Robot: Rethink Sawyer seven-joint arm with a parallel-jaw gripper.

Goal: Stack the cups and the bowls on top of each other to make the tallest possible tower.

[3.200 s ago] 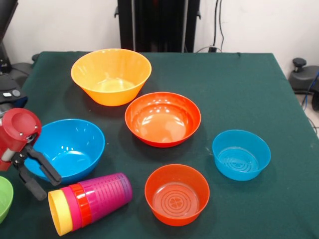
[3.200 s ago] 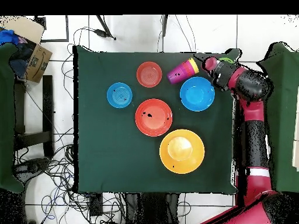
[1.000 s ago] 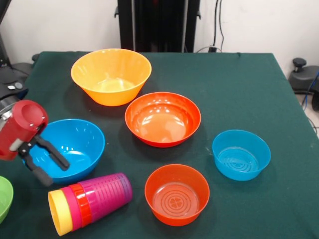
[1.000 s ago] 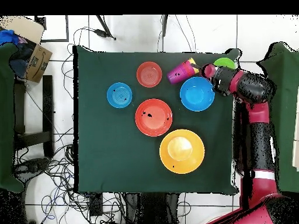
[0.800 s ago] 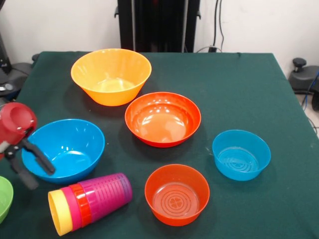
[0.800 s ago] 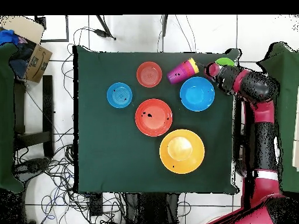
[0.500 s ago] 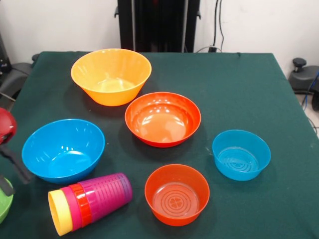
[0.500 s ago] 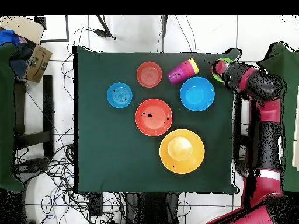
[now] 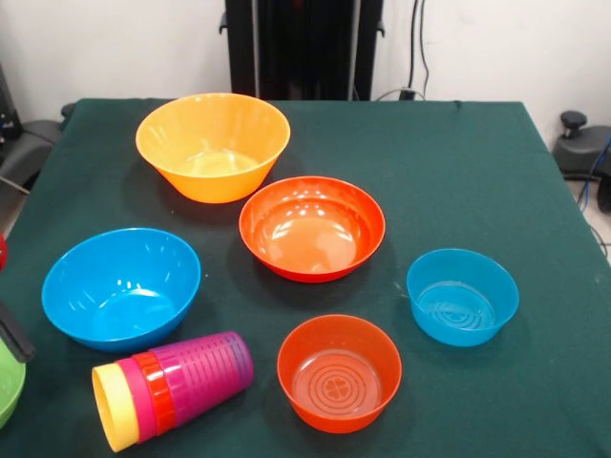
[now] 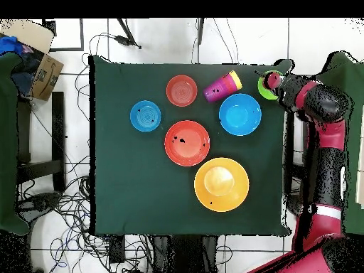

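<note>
The four cups are nested and lie on their side (image 9: 172, 386) at the table's near left, yellow rim outward and purple base toward the middle; they also show in the overhead view (image 10: 222, 85). The large blue bowl (image 9: 122, 286) sits just behind them. The small green bowl (image 9: 8, 386) is cut off by the left edge. My gripper (image 10: 275, 85) hangs over the green bowl (image 10: 266, 88) at the table's edge, open and empty. In the front view only one black finger (image 9: 11, 336) shows at the left edge.
The large orange-yellow bowl (image 9: 212, 143) stands at the far left, the wide red-orange bowl (image 9: 311, 227) in the middle, the small translucent orange bowl (image 9: 339, 372) near the front and the small blue bowl (image 9: 462, 296) on the right. All stand upright and apart.
The gripper has moved from beside the large blue bowl and the cups out to the table's edge, over the green bowl. The cups and bowls have not moved.
</note>
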